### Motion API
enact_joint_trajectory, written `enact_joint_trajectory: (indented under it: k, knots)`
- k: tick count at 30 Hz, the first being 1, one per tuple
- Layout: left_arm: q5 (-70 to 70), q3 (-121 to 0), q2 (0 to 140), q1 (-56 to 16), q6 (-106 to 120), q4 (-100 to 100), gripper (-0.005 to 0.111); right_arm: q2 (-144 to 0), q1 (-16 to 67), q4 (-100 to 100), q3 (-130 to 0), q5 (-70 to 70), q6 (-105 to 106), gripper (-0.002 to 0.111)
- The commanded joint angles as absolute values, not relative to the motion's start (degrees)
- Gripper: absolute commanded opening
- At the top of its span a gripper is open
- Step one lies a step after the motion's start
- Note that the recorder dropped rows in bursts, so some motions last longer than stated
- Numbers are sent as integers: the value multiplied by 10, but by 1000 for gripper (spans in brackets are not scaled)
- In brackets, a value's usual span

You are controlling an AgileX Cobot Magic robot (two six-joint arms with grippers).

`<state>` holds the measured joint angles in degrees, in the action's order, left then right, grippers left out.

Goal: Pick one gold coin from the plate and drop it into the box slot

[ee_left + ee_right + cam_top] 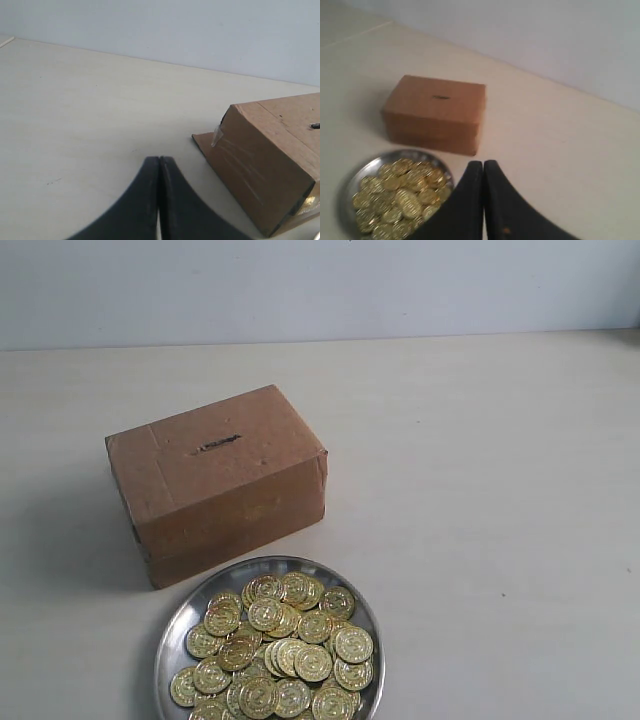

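Observation:
A brown cardboard box (215, 480) stands on the table, with a thin dark slot (218, 443) in its top face. Just in front of it lies a round silver plate (180, 625) heaped with several gold coins (285, 645). Neither arm shows in the exterior view. My left gripper (159, 161) is shut and empty, hovering beside one end of the box (270, 160). My right gripper (483, 164) is also shut with nothing in it, held off to the side of the plate (350, 182) and coins (400, 197), with the box (436, 112) and slot (439, 97) beyond.
The pale tabletop (480, 490) stretches wide on all sides of the box and plate. A light wall (320, 285) rises behind the table's far edge.

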<state>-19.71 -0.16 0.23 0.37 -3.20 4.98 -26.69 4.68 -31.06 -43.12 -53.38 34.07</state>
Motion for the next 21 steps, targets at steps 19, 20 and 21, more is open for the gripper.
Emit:
enact_joint_trajectory:
  k: [19, 20, 21]
  knots:
    - [-192, 0, 0, 0, -30, 51, 0, -743, 185, -374, -473, -522, 436, 0]
    - [-192, 0, 0, 0, -30, 51, 0, -754, 203, -374, -473, -510, 437, 0]
    - [-192, 0, 0, 0, -30, 51, 0, -766, 221, -372, -474, -497, 441, 0]
